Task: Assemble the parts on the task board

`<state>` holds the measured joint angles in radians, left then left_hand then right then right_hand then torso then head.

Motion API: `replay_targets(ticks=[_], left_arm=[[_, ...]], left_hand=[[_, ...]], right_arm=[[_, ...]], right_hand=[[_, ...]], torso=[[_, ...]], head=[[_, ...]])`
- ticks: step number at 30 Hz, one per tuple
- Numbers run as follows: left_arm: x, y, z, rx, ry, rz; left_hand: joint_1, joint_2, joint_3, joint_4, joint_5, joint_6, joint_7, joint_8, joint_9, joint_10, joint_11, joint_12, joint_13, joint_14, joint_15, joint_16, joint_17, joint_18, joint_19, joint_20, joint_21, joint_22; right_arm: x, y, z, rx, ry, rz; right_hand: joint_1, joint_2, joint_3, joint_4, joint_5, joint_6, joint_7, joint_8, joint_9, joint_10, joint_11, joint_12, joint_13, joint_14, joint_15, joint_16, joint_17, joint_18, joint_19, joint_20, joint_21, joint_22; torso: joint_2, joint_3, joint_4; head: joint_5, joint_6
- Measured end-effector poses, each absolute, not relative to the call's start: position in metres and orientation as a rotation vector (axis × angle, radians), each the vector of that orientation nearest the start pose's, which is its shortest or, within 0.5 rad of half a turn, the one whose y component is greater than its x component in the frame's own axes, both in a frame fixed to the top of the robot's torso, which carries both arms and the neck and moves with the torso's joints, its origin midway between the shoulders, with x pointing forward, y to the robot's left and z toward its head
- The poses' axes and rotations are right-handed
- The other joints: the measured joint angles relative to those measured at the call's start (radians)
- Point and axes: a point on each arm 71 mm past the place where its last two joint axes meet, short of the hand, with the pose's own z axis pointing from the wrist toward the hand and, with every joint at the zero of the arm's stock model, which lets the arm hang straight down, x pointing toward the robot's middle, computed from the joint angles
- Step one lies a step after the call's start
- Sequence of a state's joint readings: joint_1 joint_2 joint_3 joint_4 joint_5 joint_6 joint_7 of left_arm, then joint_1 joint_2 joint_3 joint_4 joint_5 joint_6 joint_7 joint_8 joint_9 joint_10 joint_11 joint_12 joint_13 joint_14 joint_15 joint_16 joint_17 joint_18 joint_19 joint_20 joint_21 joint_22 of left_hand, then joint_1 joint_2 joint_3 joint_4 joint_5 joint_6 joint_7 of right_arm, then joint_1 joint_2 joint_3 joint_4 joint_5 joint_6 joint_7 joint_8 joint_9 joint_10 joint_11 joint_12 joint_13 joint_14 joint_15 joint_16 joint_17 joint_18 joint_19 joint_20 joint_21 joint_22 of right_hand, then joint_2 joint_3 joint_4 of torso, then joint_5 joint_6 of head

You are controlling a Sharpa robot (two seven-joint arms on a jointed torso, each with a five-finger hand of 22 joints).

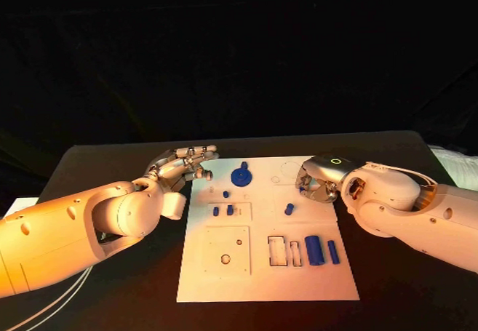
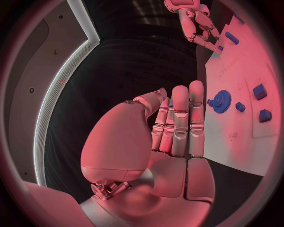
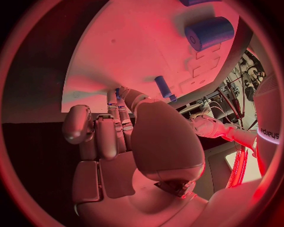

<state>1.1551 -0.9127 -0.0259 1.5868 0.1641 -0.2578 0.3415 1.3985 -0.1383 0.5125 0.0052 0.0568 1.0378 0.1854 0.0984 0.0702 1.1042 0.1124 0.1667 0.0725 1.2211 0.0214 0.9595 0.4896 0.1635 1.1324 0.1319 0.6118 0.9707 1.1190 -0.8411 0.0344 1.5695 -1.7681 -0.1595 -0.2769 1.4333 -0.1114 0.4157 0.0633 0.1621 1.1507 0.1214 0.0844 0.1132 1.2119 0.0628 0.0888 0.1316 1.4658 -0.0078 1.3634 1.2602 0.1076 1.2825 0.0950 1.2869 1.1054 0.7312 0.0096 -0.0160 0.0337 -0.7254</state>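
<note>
Black bench (image 1: 113, 159) carrying your task board (image 1: 267, 281); blue gear (image 1: 241, 177) lying just beyond left hand (image 1: 181, 167), fingers (image 2: 180, 116) straight, gripping nothing; right hand (image 1: 315, 185) hovering over board, fingers curling, grip unclear.

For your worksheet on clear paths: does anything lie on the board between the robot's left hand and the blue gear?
Nothing visible does. The left hand hovers at the task board's far left corner, holding nothing, and the blue gear lies just beyond its fingertips, with only bare white board between them. The nearest small blue parts lie closer to the robot, off that line.
</note>
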Motion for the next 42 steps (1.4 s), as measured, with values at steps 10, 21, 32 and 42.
replay_targets(ticks=[10,21,32,42], left_arm=[[0.471,0.225,-0.197,-1.374,1.445,-1.587],[0.471,0.226,-0.197,-1.374,1.445,-1.585],[0.472,0.226,-0.197,-1.375,1.446,-1.583],[0.473,0.228,-0.198,-1.377,1.444,-1.576]], left_hand=[[0.0,0.0,-0.001,-0.001,0.0,0.0,0.0,0.004,0.0,0.0,0.0,0.0,0.0,-0.002,0.002,0.0,-0.002,0.01,-0.004,-0.004,-0.004,-0.001],[0.0,0.0,-0.001,-0.001,0.0,0.0,0.0,0.004,0.0,0.0,0.0,0.0,0.0,-0.002,0.003,0.0,-0.002,0.01,-0.004,-0.004,-0.004,-0.001],[0.0,0.0,-0.001,-0.001,0.0,0.0,0.0,0.004,0.0,0.002,-0.002,0.0,0.0,-0.002,0.003,0.0,-0.003,0.009,-0.004,-0.004,-0.004,-0.001],[0.0,0.0,-0.004,-0.004,0.0,0.0,0.0,0.004,0.0,0.002,-0.002,0.004,0.0,-0.001,0.004,0.0,-0.002,0.009,-0.004,-0.004,-0.004,-0.002]], right_arm=[[0.472,-0.188,-0.199,-0.364,1.708,0.39],[0.464,-0.19,-0.199,-0.36,1.683,0.395],[0.451,-0.191,-0.184,-0.346,1.637,0.435],[0.429,-0.156,-0.171,-0.359,1.582,0.565]], right_hand=[[0.01,0.018,0.033,-0.033,-0.027,0.018,-0.001,0.008,0.012,0.022,0.003,0.005,-0.007,0.002,-0.005,0.008,0.003,0.0,0.007,-0.007,0.011,0.017],[0.018,0.026,0.048,-0.048,-0.033,0.018,-0.001,0.007,0.013,0.026,0.006,-0.001,-0.013,0.002,-0.005,0.008,0.004,0.0,0.011,-0.011,0.018,0.027],[0.018,0.026,0.052,-0.05,-0.035,0.022,0.003,0.004,0.014,0.027,0.006,-0.001,-0.013,0.002,-0.005,0.008,0.004,0.0,0.014,-0.007,0.022,0.033],[0.018,0.026,0.054,-0.049,-0.037,0.022,0.003,0.003,0.015,0.028,0.007,-0.001,-0.014,0.002,-0.005,0.008,0.004,0.0,0.014,-0.007,0.026,0.036]], torso=[[0.0,-0.0003,-0.0001],[0.0,-0.0003,0.0006],[-0.001,-0.0007,-0.0019],[-0.001,-0.0009,0.0012]], head=[[-0.001,0.0],[-0.002,0.001],[-0.004,0.002],[-0.001,0.002]])
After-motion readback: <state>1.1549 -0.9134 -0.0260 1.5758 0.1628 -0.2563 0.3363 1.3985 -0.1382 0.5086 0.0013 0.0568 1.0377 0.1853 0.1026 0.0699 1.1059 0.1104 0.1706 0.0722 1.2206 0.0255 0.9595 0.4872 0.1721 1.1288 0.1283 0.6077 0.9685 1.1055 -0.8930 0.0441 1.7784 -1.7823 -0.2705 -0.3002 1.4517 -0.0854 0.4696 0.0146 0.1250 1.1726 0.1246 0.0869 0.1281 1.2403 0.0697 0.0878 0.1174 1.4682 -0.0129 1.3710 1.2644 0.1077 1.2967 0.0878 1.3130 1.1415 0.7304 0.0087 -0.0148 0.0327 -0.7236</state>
